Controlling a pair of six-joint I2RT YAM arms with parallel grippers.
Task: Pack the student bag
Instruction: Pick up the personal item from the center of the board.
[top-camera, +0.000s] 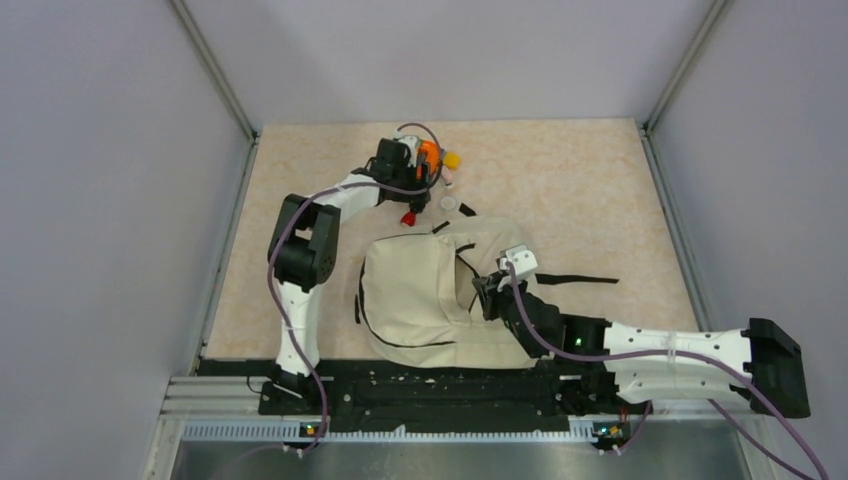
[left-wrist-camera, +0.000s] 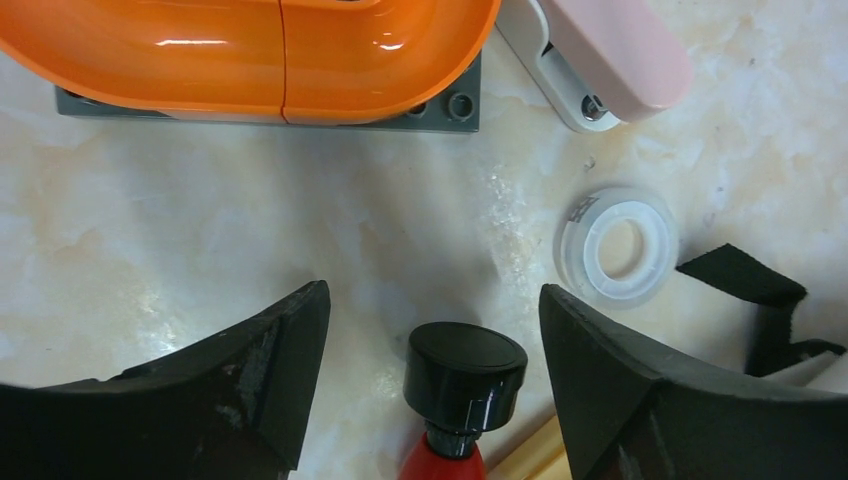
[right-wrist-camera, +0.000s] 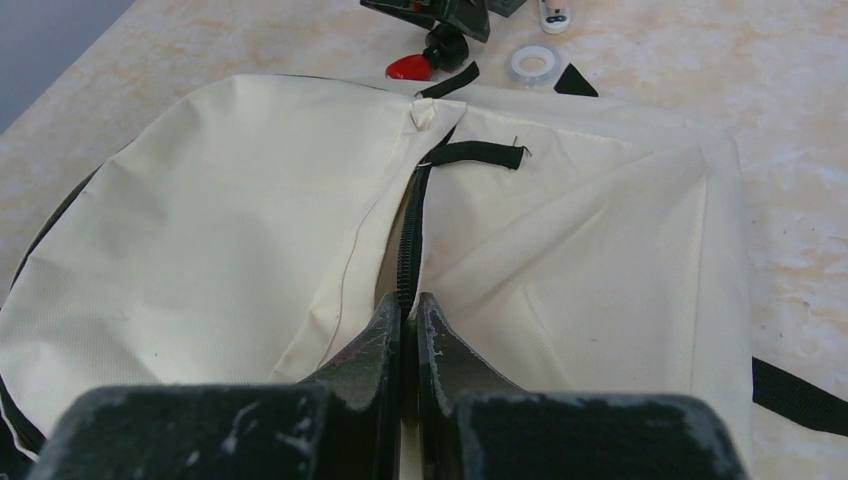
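Student bag (top-camera: 430, 295) lies flat, lower centre of top view, zip partly open; my right gripper (right-wrist-camera: 408, 310) is pinched shut on its zip edge; my left gripper (left-wrist-camera: 432, 300) is spread wide over a black-capped red item (left-wrist-camera: 465, 375), not gripping; tape roll (left-wrist-camera: 615, 247) lies beside; nothing visibly packed yet.

Student bag (top-camera: 420, 290): plain cream-beige fabric; black zipper (right-wrist-camera: 408, 230); black straps (top-camera: 580, 279).
Surface (top-camera: 560, 180): pale beige, marbled with cream veins.
Curved plastic piece (left-wrist-camera: 250, 50): glossy orange, on grey base (left-wrist-camera: 440, 108).
Clip-shaped item (left-wrist-camera: 610, 55): pink over white.
Tape roll (left-wrist-camera: 615, 245): translucent, white core.
Bottle (left-wrist-camera: 465, 375): red, black cap.
Small object (top-camera: 452, 159): yellow.
Left hand (left-wrist-camera: 432, 300), right hand (right-wrist-camera: 405, 320): black, scuffed grey.
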